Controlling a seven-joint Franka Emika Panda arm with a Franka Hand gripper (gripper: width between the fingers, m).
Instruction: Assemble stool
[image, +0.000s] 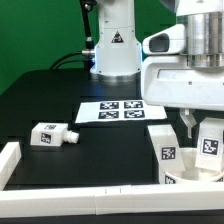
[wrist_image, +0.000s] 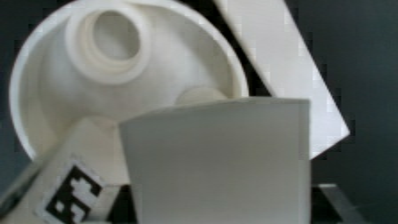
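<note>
Stool leg lies flat, narrow end toward exterior view's right.

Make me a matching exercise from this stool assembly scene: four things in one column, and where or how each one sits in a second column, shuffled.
Things:
1. marker board
2. loose leg
3. gripped leg
4. seat disc

Places or states:
A. lying on its side, toward the exterior view's left
B. round, with a socket hole, close behind a leg in the wrist view
C. flat in the middle of the table, four tags
D. upright, at the exterior view's right edge

Pairs: 1-C, 2-A, 3-D, 4-B
</note>
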